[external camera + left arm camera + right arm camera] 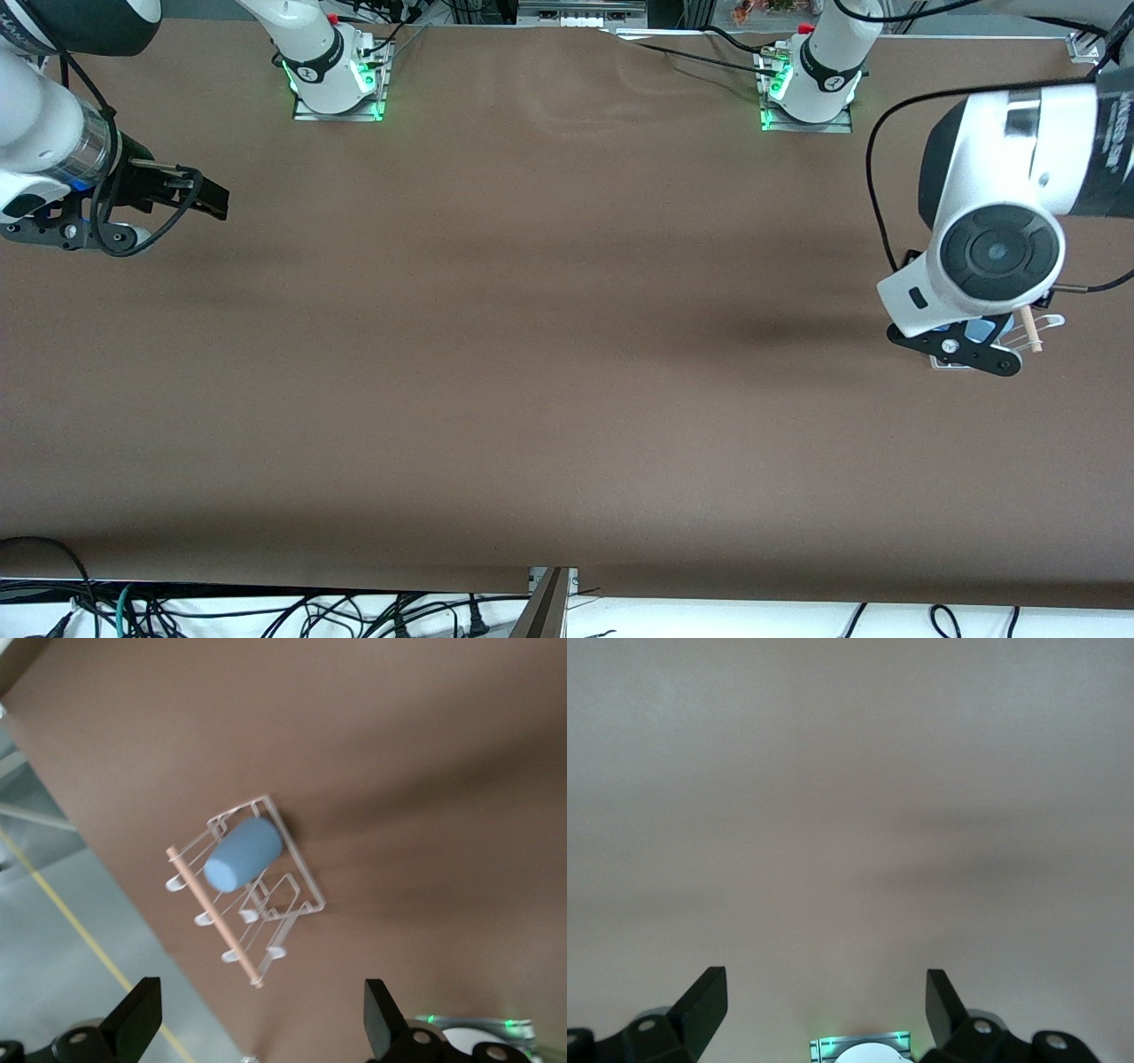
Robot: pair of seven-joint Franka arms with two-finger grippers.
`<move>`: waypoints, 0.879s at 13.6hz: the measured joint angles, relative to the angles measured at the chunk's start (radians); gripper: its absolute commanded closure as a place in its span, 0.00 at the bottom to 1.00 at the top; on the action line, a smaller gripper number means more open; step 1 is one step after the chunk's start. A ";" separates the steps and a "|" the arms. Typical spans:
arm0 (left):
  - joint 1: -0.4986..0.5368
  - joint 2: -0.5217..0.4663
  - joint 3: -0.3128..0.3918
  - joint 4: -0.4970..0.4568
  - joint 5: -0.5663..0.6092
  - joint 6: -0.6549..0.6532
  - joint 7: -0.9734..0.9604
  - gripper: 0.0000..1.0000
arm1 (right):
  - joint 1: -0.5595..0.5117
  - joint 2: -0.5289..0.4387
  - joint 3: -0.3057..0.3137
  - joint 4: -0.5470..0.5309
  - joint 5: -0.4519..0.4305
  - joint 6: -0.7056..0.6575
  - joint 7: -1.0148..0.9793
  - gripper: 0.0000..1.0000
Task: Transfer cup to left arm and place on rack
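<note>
The light-blue cup (pixel 244 855) lies on its side on the white wire rack (pixel 304 889), against the wooden dowel (pixel 213 914). My left gripper (pixel 257 1019) is open and empty, up in the air over the rack, with its fingers well apart and clear of the cup. In the front view the left arm's hand (pixel 974 283) covers most of the rack; only a bit of the cup (pixel 979 331) and the dowel end (pixel 1032 334) show. My right gripper (pixel 208 199) is open and empty over bare table at the right arm's end (pixel 827 1001), and waits.
The brown table (pixel 549 354) runs wide between the two arms. The rack stands close to the table edge at the left arm's end, with grey floor (pixel 80 930) past it. The arm bases (pixel 337 75) (pixel 811 84) stand along the table's back edge.
</note>
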 measured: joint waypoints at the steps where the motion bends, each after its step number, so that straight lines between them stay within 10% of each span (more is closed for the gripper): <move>1: 0.001 -0.003 0.003 0.028 -0.070 0.022 -0.008 0.00 | 0.000 0.000 0.001 0.000 0.000 0.000 0.000 0.01; 5: 0.053 -0.052 0.039 0.026 -0.326 0.104 -0.016 0.00 | 0.000 0.000 0.001 0.000 0.000 0.003 0.000 0.01; 12: 0.174 -0.420 0.041 -0.528 -0.406 0.431 -0.096 0.00 | 0.000 0.000 0.006 0.000 0.019 0.034 0.000 0.01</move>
